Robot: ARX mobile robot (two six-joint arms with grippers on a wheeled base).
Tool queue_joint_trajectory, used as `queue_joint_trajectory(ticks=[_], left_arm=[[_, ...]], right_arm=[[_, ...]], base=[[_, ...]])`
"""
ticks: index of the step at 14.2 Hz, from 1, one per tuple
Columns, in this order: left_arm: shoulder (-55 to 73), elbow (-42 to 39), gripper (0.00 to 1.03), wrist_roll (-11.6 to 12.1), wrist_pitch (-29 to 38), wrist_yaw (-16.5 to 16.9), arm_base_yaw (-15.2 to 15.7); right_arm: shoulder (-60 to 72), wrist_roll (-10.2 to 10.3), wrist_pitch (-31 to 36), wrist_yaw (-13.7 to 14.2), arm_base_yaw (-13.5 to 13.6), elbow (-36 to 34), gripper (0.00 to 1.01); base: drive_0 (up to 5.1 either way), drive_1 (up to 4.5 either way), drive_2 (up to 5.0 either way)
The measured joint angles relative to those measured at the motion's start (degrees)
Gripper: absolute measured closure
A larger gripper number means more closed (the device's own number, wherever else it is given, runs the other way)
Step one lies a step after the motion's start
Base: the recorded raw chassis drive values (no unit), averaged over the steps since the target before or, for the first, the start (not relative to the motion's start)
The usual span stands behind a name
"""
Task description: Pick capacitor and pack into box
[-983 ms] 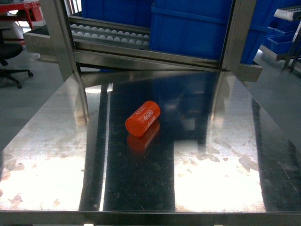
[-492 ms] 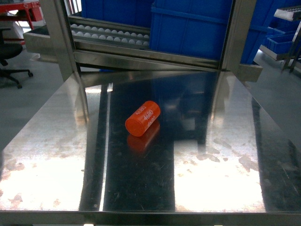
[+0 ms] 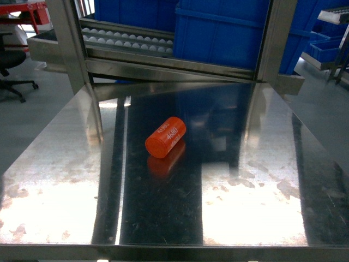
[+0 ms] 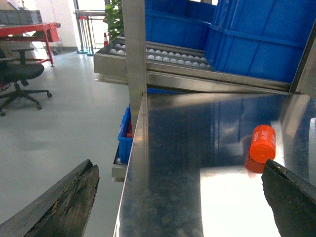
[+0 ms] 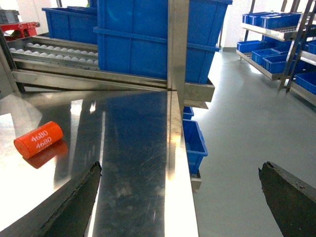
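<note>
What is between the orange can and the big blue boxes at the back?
Only shiny bare table, then the metal roller rail holding the blue bins. The head view shows nothing else behind the orange capacitor.

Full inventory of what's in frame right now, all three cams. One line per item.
capacitor: 1, orange with white 4680 print, lying on its side mid-table
table: 1, shiny steel, scuffed
blue crates: several, on the roller rack behind the table
roller rack: 1, steel with white rollers, behind the table
office chair: 1, black, on the floor far left
small blue bins: a few, under the table's right edge
box: none in view
left gripper: open, black fingers, off the table's left edge
right gripper: open, black fingers, over the table's right edge
</note>
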Motion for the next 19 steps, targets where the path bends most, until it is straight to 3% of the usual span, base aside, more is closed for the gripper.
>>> queue_joint_trajectory(ticks=[19], left_arm=[[0.0, 0.0, 0.05, 0.0, 0.0, 0.0, 0.0]], right_arm=[[0.0, 0.0, 0.0, 0.0, 0.0, 0.0, 0.03]], base=[[0.0, 0.0, 0.0]])
